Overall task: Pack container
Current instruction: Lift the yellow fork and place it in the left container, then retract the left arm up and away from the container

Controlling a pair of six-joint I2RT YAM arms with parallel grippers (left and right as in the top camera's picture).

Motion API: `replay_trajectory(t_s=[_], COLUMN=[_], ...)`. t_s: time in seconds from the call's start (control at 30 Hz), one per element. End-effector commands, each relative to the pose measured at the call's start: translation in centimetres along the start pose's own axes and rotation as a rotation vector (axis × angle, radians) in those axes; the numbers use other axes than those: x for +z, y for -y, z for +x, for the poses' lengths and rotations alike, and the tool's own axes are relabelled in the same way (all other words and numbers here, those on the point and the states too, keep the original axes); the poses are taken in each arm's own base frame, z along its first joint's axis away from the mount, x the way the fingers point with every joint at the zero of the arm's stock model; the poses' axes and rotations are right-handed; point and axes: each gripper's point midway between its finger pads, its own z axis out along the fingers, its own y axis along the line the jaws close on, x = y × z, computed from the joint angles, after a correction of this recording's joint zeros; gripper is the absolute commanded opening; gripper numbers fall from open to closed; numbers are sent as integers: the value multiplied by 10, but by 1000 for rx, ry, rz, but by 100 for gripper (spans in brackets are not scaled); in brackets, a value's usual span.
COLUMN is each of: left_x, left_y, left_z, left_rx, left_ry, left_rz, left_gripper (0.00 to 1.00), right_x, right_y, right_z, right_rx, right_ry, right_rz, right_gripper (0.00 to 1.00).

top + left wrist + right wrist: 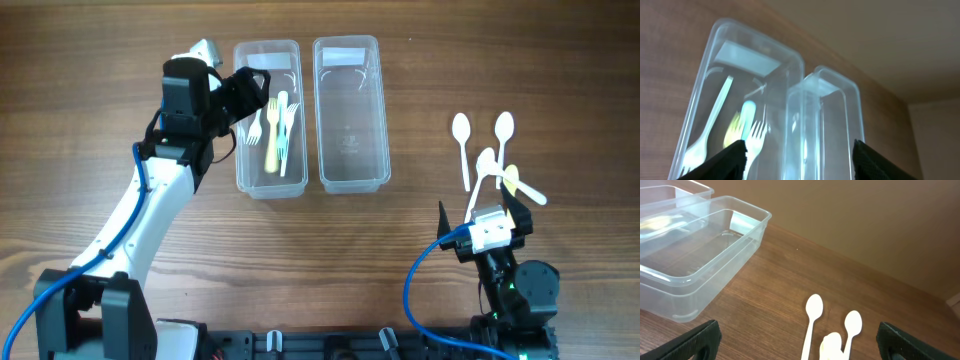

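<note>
Two clear plastic containers stand side by side at the back. The left container (267, 170) holds several plastic forks (277, 128), white, yellow and pale green; they also show in the left wrist view (747, 131). The right container (350, 172) is empty and shows in the right wrist view (705, 275). My left gripper (248, 95) is open and empty, over the left container's far-left part. Several white and yellow plastic spoons (488, 160) lie on the table at the right, also in the right wrist view (812, 317). My right gripper (492, 215) is open and empty, just in front of the spoons.
The brown wooden table (420, 80) carries everything. The left arm reaches from the front left corner up to the containers. The right arm's base sits at the front right with a blue cable beside it.
</note>
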Motion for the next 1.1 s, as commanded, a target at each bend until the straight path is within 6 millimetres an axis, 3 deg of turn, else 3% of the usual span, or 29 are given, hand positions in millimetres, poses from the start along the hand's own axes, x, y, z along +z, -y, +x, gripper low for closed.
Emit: replay_trajectory(t_s=[0.0, 0.1, 0.23, 0.33, 0.5, 0.63, 1.07], left_x=[-7, -23, -58, -86, -122, -130, -131], left_y=[5, -18, -83, -133, -187, -196, -197], left_z=[-21, -51, -88, -101, -112, -115, -115], left_rx=[96, 68, -63, -151, -250, -267, -267], left_ry=[60, 152, 272, 306, 348, 366, 367], left_rz=[16, -59, -256, -374, -484, -501, -502], left_gripper=[81, 88, 100, 100, 100, 100, 100], right_x=[-1, -1, -1, -1, -1, -1, -1], right_y=[0, 0, 0, 0, 0, 0, 0], right_z=[-3, -3, -3, -3, -3, -3, -3], right_rx=[-9, -8, -8, -9, -8, -9, -9], right_ry=[14, 14, 14, 14, 14, 14, 14], right_rz=[-4, -4, -4, -4, -4, -4, -4], right_gripper=[100, 100, 100, 100, 100, 100, 100])
